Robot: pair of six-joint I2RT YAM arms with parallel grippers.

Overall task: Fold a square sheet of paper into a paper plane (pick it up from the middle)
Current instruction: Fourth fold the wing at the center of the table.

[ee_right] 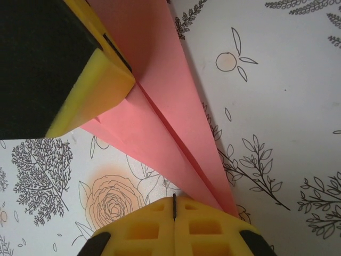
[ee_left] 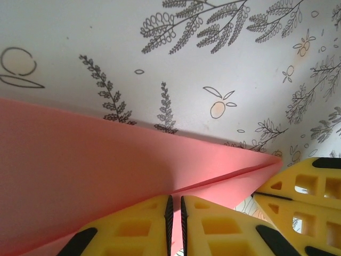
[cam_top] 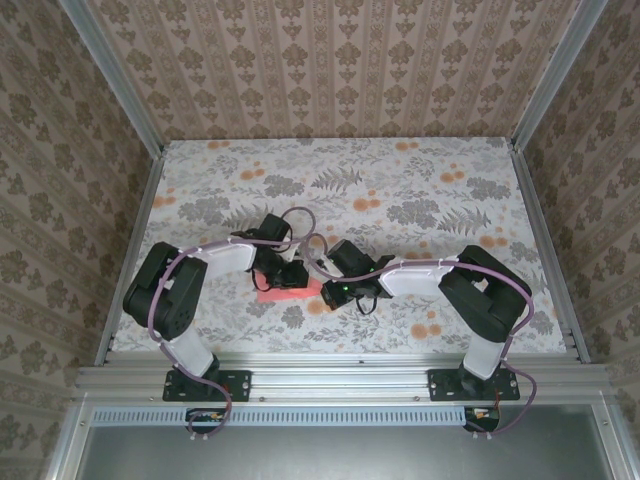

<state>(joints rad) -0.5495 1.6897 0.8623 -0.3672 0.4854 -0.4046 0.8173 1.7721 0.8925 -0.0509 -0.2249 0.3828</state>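
Your bench (cam_top: 450,215), with its cover of grey ferns and orange flowers, carries the one thing of the task. The paper plane (ee_left: 106,176) lies near the middle of the near edge, between the two arms. It is already a long narrow triangle with a crease along its length, and its tip points to the right of the scene. I judge that you are at one of the last folds, sharpening the centre crease or the wings, and not at the start.

The left gripper (ee_left: 176,226) stands over the wider part of the plane. Its jaws are narrow, with only a thin slit between them. The centre crease runs into this slit, so they seem to pinch the paper there. The right gripper (ee_right: 173,224) is at the tip. Its jaws are pressed flat together, and I cannot tell if any paper is between them.

The next move calls for a steady left pinch while the right side works along the crease. I think the thin paper can tear or slip if you pull hard.

You find no brand, label or writing that can be read.
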